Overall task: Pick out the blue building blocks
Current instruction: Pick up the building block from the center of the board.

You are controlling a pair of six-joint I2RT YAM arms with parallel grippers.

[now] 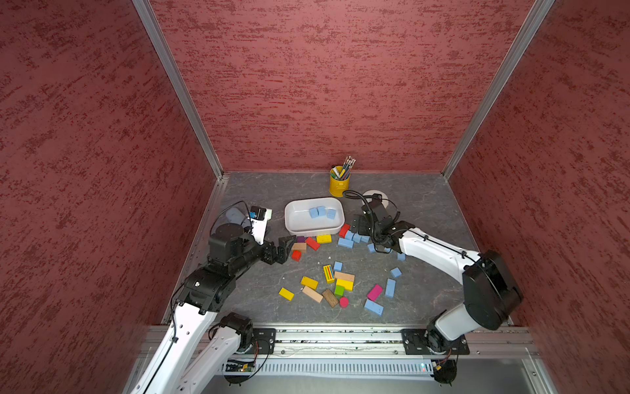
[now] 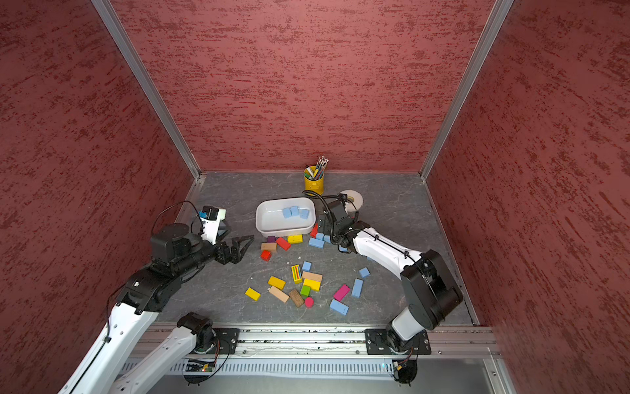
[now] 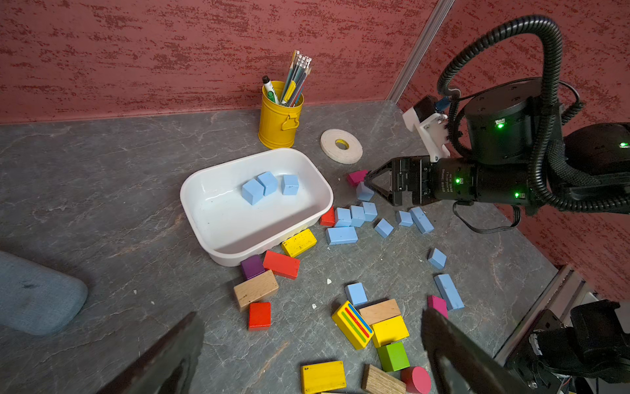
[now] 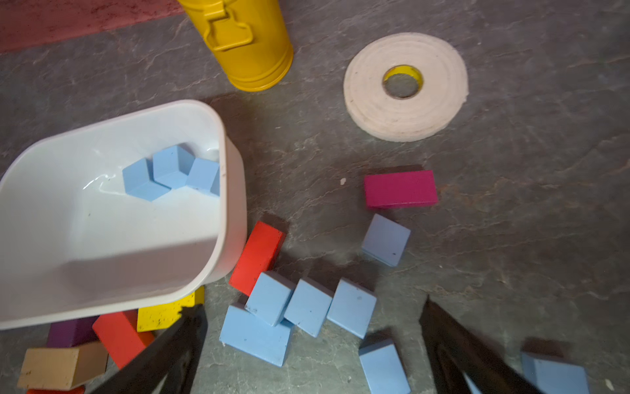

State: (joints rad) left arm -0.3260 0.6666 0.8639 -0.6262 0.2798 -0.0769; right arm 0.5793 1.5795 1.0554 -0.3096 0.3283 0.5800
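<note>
A white bin (image 1: 287, 218) holds three blue cubes (image 1: 321, 211), which also show in the left wrist view (image 3: 269, 186). Right of the bin lies a cluster of blue blocks (image 4: 308, 305) beside a red block (image 4: 257, 256). My right gripper (image 4: 312, 320) hangs open just over this cluster, with nothing between its fingers (image 4: 191, 327). More blue blocks lie apart: a cube (image 1: 338, 266), a small one (image 1: 395, 272), a long one (image 1: 390, 287) and a flat one (image 1: 374, 307). My left gripper (image 1: 289, 240) is open and empty, left of the coloured blocks.
A yellow pencil cup (image 1: 339, 180) and a tape roll (image 2: 353, 199) stand behind the bin. Red, yellow, wooden, purple, green and magenta blocks (image 1: 344, 285) are scattered in front. A grey-blue pad (image 3: 34, 293) lies at the left. Red walls enclose three sides.
</note>
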